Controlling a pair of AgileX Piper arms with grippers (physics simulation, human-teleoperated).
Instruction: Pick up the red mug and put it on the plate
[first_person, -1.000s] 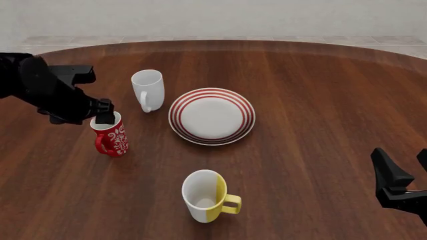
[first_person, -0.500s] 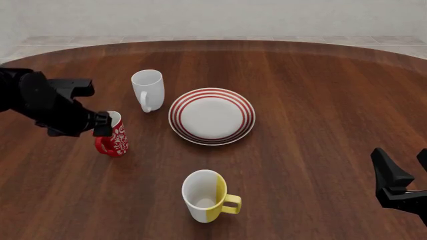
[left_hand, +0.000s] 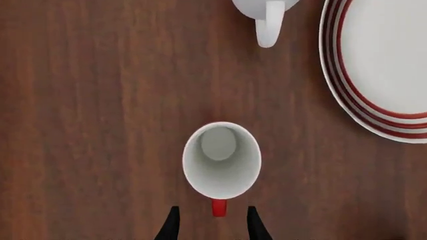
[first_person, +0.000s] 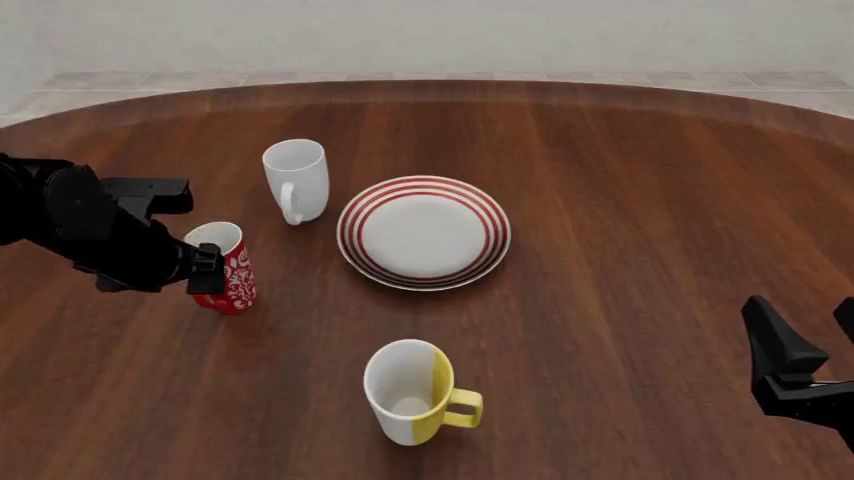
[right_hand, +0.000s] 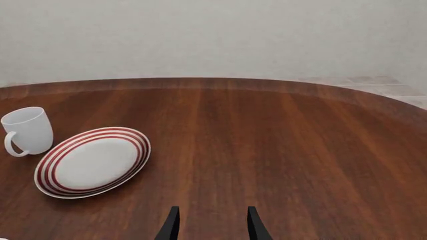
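The left gripper (left_hand: 212, 225) is seen with its fingers apart, straddling the red handle of the red mug (first_person: 230, 266) without clamping it. The mug stands upright on the desk (first_person: 627, 200), its long axis vertical and its white interior open to the wrist camera. The plate (first_person: 423, 232) lies to the mug's right, well apart, with the plain white mug (first_person: 295, 177) near its far-left edge. The right gripper (right_hand: 212, 225) is held open and idle, far from the mug; the left arm is judged nearer.
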